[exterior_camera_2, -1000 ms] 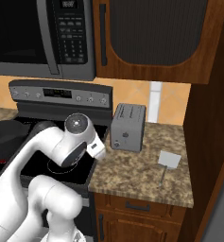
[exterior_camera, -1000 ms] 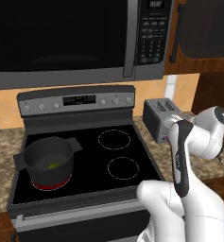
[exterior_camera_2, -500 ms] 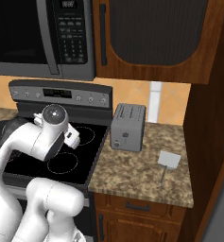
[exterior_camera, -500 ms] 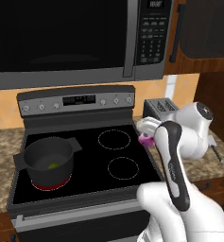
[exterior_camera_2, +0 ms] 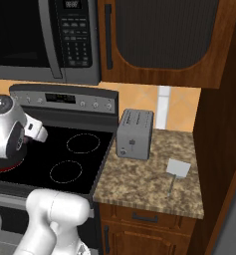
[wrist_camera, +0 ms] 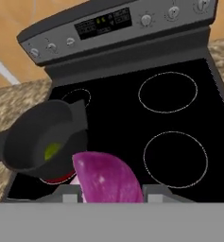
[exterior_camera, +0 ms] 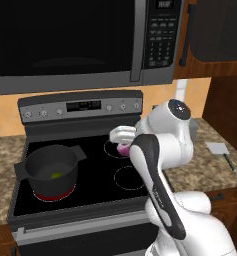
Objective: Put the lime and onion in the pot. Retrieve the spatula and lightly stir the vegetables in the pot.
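The pink-purple onion (wrist_camera: 108, 179) sits between my gripper's (wrist_camera: 109, 193) fingers, which are shut on it. In the left base view the gripper (exterior_camera: 124, 143) hovers with the onion (exterior_camera: 124, 150) above the stove's back right burner, well to the right of the pot. The dark grey pot (exterior_camera: 52, 169) stands on the glowing front left burner with the yellow-green lime (exterior_camera: 56, 175) inside it. In the hand view the pot (wrist_camera: 40, 142) and the lime (wrist_camera: 52, 151) lie left of the onion. The spatula (exterior_camera_2: 176, 170) lies flat on the right counter, also visible as the spatula (exterior_camera: 220, 150).
A silver toaster (exterior_camera_2: 135, 133) stands on the granite counter (exterior_camera_2: 139, 179) just right of the stove. The black cooktop (wrist_camera: 175, 118) has bare burner rings on its right side. A microwave (exterior_camera: 80, 45) hangs above the stove, with wooden cabinets (exterior_camera_2: 159, 40) to its right.
My arm has swung left from beside the toaster to over the stove, carrying the onion. The pot, lime and spatula stayed in place.
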